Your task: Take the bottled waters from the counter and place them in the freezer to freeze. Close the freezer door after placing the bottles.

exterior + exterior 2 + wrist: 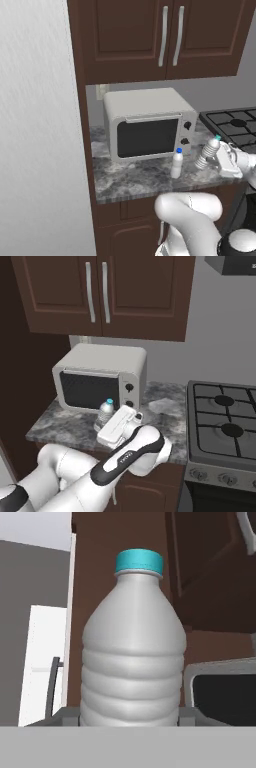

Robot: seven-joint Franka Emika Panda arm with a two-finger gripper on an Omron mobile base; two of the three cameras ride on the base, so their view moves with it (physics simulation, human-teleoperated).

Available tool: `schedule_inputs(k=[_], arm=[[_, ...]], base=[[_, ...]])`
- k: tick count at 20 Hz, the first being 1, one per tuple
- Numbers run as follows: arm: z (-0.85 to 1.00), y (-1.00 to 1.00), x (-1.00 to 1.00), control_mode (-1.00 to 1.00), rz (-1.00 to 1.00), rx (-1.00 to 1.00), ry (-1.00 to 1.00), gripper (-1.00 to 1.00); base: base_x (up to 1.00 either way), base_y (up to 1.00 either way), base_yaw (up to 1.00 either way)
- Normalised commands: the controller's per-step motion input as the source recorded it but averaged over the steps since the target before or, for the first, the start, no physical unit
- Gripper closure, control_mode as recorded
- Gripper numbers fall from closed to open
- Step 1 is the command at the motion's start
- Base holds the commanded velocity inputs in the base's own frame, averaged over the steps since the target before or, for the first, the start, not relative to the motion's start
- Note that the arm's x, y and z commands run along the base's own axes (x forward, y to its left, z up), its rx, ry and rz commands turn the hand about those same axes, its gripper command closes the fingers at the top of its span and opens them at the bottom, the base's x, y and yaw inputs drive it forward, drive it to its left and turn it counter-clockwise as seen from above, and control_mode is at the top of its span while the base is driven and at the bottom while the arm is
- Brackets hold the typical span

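My gripper point(214, 159) is shut on the teal-capped bottled water point(207, 152), which is tilted and held just above the right part of the marble counter point(135, 182). In the hand view this bottle point(132, 662) stands between my fingertips point(192, 716) with its teal cap up. From the right base view the same bottle point(104, 415) shows just left of my white hand point(117, 427). The blue-capped bottled water point(177, 163) stands upright on the counter in front of the microwave's right corner. A pale panel with a dark handle point(51, 687) lies far behind; I cannot tell if it is the freezer door.
A white microwave point(147, 125) sits at the back of the counter. A black gas stove point(225, 423) adjoins the counter on the right. Dark brown wall cupboards point(160, 35) hang above. A brushed silver-grey fridge-freezer front fills the left.
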Motion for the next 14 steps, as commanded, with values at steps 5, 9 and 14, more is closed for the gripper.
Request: schedule_inputs(k=[5, 9, 14], arm=[[0.44, 0.31, -0.23, -1.00, 0.01, -0.11, 0.02, 1.00], [0.01, 0.23, -0.46, -1.00, 0.00, -0.20, 0.00, 1.00], [0.02, 0.27, -0.48, -1.00, 0.02, -0.09, -0.03, 1.00]], base=[[0.00, 0.00, 0.00], [0.00, 0.00, 0.00], [0.00, 0.00, 0.00]])
